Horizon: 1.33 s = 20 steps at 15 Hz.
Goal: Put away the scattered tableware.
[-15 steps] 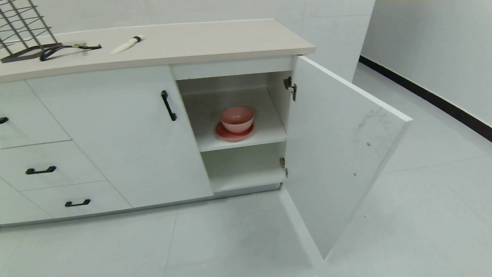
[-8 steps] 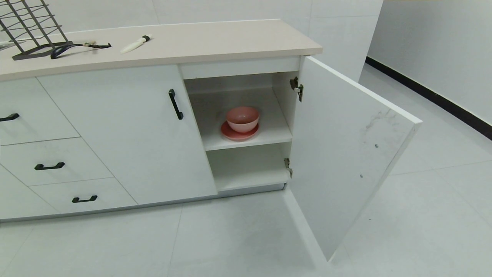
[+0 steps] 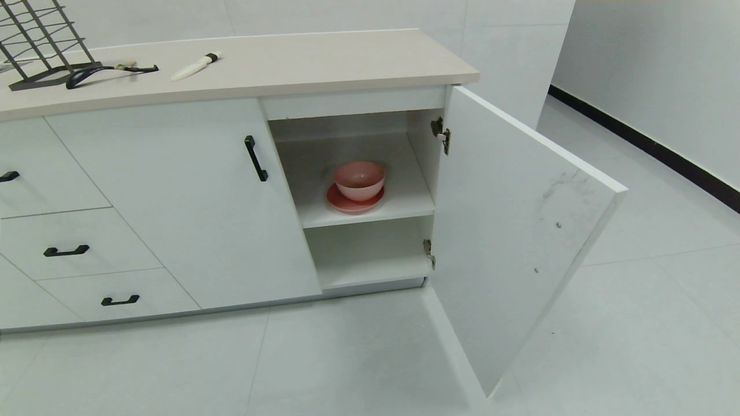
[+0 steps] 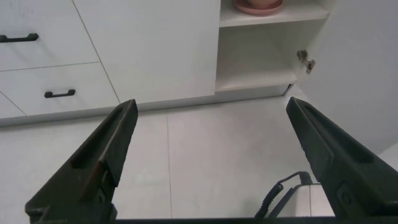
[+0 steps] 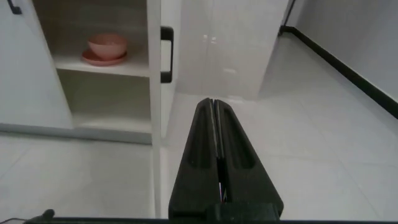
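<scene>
Tableware is partly stowed: a pink bowl (image 3: 359,179) sits on a red plate (image 3: 352,204) on the upper shelf (image 3: 407,203) of the cabinet. The cabinet door (image 3: 509,231) on the right stands swung wide toward the near side. On the tabletop (image 3: 324,58), at far left, a white knife (image 3: 195,65) lies near a black-handled utensil (image 3: 98,70), which lies just beside the foot of a wire rack (image 3: 34,46).

The left gripper (image 4: 211,106) hangs low over the floor in front of the cabinet, its fingers spread wide and holding nothing. The right gripper (image 5: 214,109) hangs near the outer face of the open door, facing its black handle (image 5: 166,55), fingers pressed together with nothing between them.

Both arms being free, the step in hand looks like pushing the open door shut with the closed right gripper. If fetched later, the knife probably wants a grip across its pale blade or dark collar, fingers set square to its length so it cannot swivel. It lies flat, so the fingers should come down almost to the surface before pinching. New pieces should go in beside the bowl, not against it, lest the stack slide.
</scene>
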Available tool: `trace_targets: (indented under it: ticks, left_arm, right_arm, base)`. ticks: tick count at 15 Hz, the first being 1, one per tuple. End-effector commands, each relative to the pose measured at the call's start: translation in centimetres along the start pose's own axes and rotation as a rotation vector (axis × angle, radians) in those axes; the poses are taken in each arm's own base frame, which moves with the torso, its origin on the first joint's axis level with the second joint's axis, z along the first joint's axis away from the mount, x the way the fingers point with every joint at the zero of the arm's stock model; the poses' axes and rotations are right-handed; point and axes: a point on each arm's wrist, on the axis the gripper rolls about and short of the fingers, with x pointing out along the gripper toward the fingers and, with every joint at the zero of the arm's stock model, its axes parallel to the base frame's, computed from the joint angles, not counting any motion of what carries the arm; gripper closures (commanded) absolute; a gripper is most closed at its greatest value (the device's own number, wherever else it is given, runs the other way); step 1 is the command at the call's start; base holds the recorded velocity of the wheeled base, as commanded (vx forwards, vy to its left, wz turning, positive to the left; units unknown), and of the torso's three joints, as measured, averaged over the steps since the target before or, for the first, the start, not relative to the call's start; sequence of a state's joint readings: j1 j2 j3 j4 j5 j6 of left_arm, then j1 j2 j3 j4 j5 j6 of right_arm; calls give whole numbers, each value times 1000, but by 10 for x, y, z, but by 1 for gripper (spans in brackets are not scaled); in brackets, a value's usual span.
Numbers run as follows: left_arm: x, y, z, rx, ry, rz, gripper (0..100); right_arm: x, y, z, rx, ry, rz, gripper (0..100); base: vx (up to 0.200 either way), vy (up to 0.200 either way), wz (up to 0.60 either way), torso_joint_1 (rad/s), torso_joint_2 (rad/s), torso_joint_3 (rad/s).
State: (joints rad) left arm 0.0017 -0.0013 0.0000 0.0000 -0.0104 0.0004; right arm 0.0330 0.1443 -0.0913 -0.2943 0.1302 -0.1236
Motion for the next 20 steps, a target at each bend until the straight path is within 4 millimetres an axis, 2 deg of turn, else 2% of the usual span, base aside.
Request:
trace_targets:
  ticks: [1,3,7,9,12,15,18,20]
  left_arm:
    - [0,0,0,1,1,0,0]
    - [0,0,0,1,1,0,0]
    - [0,0,0,1,1,0,0]
    - [0,0,0,3,1,0,0]
    - [0,0,0,4,1,0,0]
    - [0,0,0,7,1,1,0]
    - [0,0,0,6,1,1,0]
    - [0,0,0,3,1,1,0]
  right_arm:
    - [51,-9,40,-46,-15,112,100]
    - [88,-8,41,-40,-11,196,100]
    - [144,8,7,-15,33,321,100]
    - [153,11,2,-18,56,378,100]
    - [172,12,3,-25,61,378,100]
    - [192,14,-7,-25,93,380,100]
    - [221,12,-7,-29,83,355,100]
    - [229,8,-13,-33,101,332,100]
  base:
    - [0,0,0,0,0,0]
    - [0,0,0,0,0,0]
    - [0,0,0,0,0,0]
    - [0,0,0,0,0,0]
    - [0,0,0,0,0,0]
    - [0,0,0,0,0,0]
    - [0,0,0,0,0,0]
    - [0,0,0,0,0,0]
